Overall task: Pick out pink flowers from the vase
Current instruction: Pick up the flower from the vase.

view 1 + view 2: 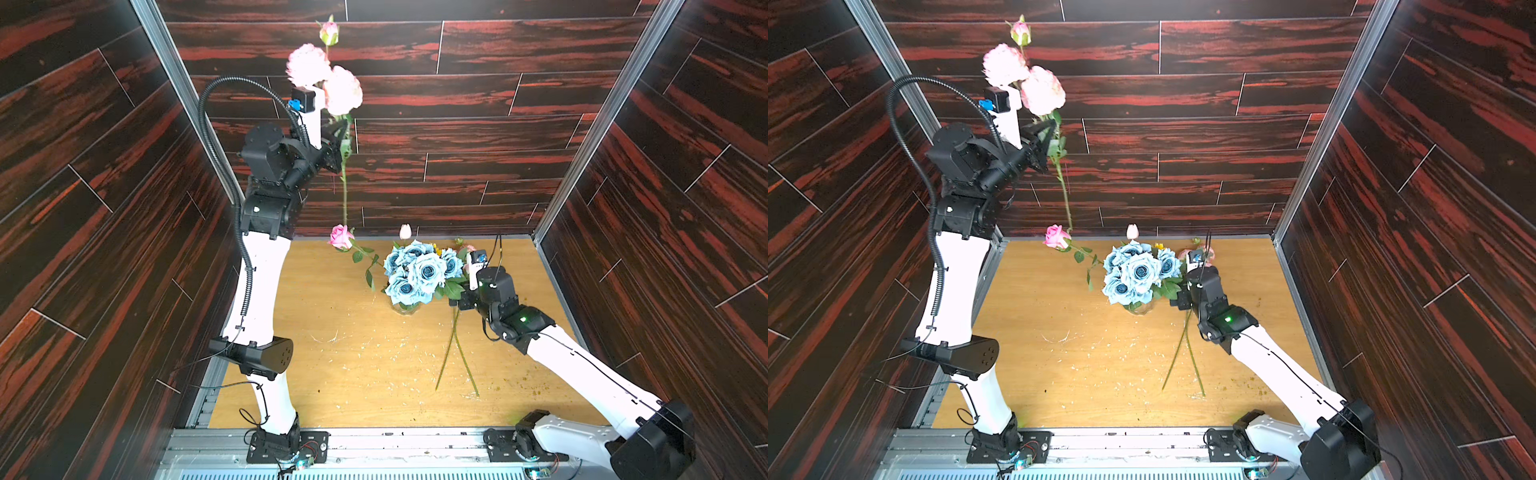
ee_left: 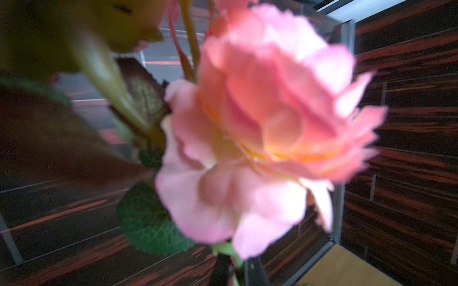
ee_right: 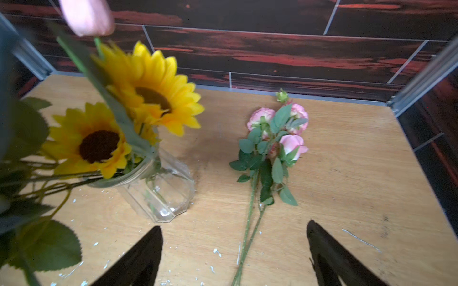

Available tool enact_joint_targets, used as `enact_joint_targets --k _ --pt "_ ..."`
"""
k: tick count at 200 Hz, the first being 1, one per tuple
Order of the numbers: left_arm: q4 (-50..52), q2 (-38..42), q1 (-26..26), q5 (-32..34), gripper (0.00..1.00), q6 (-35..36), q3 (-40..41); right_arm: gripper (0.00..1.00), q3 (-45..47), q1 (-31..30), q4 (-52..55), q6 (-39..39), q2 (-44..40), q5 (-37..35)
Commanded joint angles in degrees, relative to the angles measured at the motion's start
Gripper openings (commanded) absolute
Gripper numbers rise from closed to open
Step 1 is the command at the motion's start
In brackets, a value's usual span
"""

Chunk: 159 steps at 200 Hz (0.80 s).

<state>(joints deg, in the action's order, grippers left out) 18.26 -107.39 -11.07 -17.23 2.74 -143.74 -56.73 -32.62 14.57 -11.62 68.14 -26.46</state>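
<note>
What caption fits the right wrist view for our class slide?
Open right gripper hovers over pink flowers lying on the table beside the vase of sunflowers.

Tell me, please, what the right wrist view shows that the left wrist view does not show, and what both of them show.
Only the right wrist view: two sunflowers in the clear glass vase, a pink sprig lying flat beside it, and the open right claw. Only the left wrist view: one pale pink flower, very close and blurred, with green leaves. Both: the dark wood-pattern wall and the tan table.
</note>
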Motion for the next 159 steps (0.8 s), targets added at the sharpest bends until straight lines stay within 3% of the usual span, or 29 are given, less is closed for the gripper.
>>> enact_joint_targets --k 1,23,51,78,103,159 --pt "8.6 2.2 0.2 16.4 0.0 7.1 3.4 0.93 -2.3 0.5 4.2 -2.0 -0.3 -2.7" --pt "11.5 6.4 0.2 25.7 0.0 5.6 10.7 0.94 -3.3 1.4 6.0 -3.3 -0.7 -1.6" --pt "3.0 18.5 0.2 35.8 0.0 2.6 31.2 0.95 -4.5 2.9 9.0 -5.2 -0.8 0.9" --pt "-1.2 29.5 0.2 37.2 0.0 -1.2 46.6 0.95 -3.8 4.6 9.5 -7.7 -4.2 5.7" --pt "-2.6 38.3 0.2 27.7 0.0 -5.0 56.8 0.95 -1.2 6.7 7.0 -8.6 -9.8 12.5" --pt "-17.6 54.9 0.1 -8.5 0.0 -10.7 78.4 0.95 6.6 6.8 -1.7 -7.2 -25.0 20.6"
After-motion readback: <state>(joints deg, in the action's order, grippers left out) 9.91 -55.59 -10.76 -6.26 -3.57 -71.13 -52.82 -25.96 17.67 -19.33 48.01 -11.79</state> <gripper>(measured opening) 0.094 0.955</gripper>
